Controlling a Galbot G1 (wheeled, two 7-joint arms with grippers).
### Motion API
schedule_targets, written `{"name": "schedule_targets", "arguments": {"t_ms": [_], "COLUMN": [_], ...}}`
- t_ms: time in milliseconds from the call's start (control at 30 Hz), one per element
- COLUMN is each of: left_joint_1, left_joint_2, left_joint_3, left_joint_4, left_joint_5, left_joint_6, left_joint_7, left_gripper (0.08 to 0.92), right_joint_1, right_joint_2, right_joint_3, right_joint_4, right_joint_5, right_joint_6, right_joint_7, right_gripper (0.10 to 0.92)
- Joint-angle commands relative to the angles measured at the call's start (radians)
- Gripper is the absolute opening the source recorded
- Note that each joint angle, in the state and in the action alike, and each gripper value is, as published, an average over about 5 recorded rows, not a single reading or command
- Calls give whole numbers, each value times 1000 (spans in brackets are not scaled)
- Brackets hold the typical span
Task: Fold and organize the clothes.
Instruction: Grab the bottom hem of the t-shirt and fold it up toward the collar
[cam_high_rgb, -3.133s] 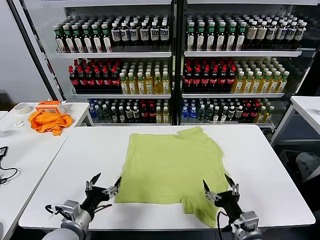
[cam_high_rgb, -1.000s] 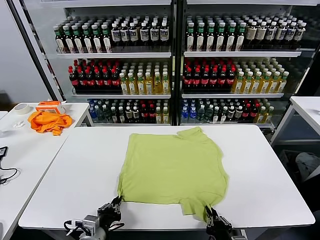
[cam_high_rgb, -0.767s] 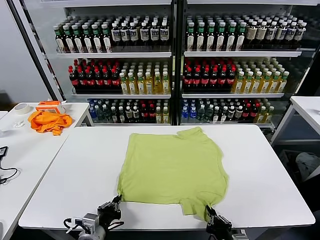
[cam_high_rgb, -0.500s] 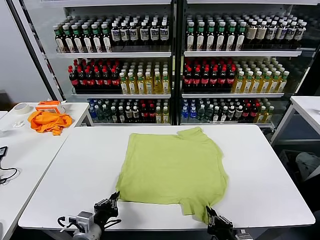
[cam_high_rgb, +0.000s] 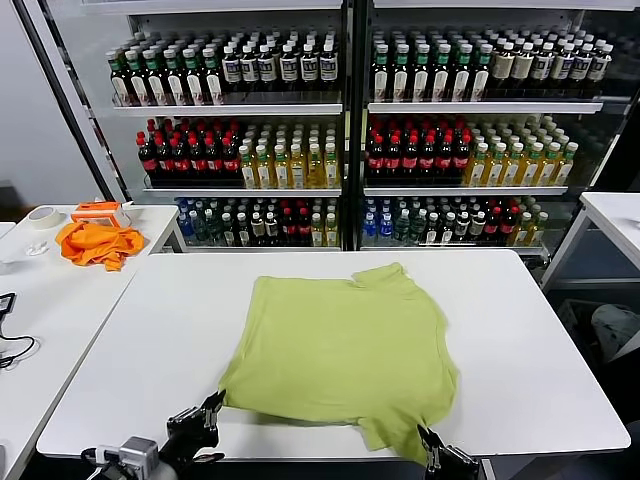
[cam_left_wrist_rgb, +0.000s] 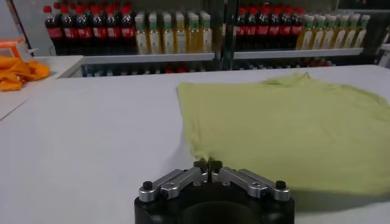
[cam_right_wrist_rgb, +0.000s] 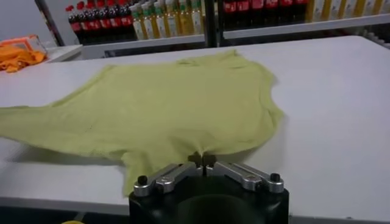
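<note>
The T-shirt (cam_high_rgb: 340, 355) is plain light yellow-green, no print showing. The table (cam_high_rgb: 530, 330) is white. An orange cloth (cam_high_rgb: 97, 243) lies on a white side table (cam_high_rgb: 40, 290). Shelf bottles (cam_high_rgb: 300, 165) have red, yellow, green and dark bodies. Both grippers are black and silver.

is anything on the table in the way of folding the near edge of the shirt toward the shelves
Nothing visible. Both end effectors, left and right, are shut on the T-shirt's near edge. The white table beyond it is bare; the orange cloth lies on a separate table.
</note>
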Motion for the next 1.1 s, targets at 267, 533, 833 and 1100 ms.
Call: {"name": "schedule_targets", "arguments": {"t_ms": [267,533,833,1100], "left_joint_1": [-235,-415,-537,-592], "left_joint_2": [112,118,93,84], "left_joint_3": [-6,102,188,238], "left_joint_4": [122,282,399,448], "left_joint_5": [-142,-168,-166,-163], "left_joint_6": [-68,-66,-68,-67], "left_joint_7": [163,178,199,217], "left_gripper": [84,84,84,84], "right_joint_1": [376,482,549,562], "right_joint_2": [-38,-12,7,17], "right_joint_3": [-46,-108,-121,-119], "right_joint_4": [-94,-188,-269,-288], "right_joint_5": [227,287,324,330], "right_joint_6": [-157,-191,-189,-190], "right_joint_7": [91,126,124,120], "right_gripper": [105,105,105,105]}}
